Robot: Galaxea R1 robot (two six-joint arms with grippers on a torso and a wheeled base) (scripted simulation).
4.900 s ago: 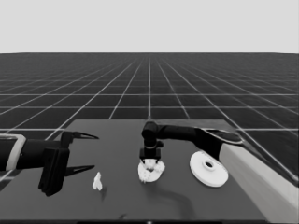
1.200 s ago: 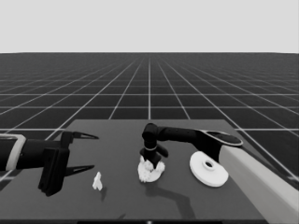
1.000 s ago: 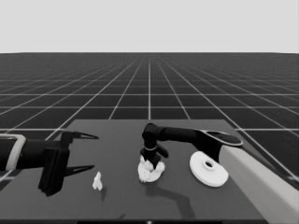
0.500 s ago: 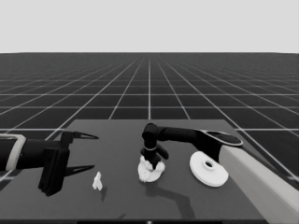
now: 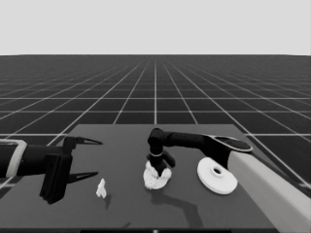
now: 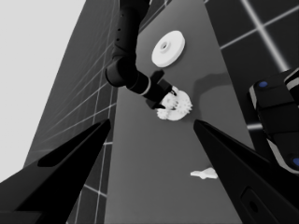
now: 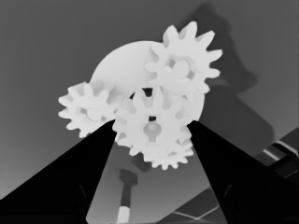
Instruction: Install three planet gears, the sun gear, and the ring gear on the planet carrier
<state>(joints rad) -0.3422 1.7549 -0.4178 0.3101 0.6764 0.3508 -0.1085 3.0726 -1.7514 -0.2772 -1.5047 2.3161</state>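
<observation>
Hovering low over the smaller round part (image 5: 156, 178) near the middle of the desk (image 5: 121, 145), the right end effector (image 5: 160, 171) straddles a central gear (image 7: 152, 125), one finger on each side of it. The fingers look close against its teeth, so I judge it is grasping that gear to seat it among the others. Three more gears show around it on the smaller round part: one (image 7: 184, 60) beyond, one (image 7: 88, 109) to the side, and one (image 7: 168, 156) partly tucked beneath the central gear. The larger round part (image 5: 216, 174) lies apart toward the desk's right end, probably waiting because it goes on last and would cover the gears. The thin white piece (image 5: 101, 188) rests alone near the left end. The left end effector (image 5: 82, 158) waits there with fingers spread, grasping nothing.
</observation>
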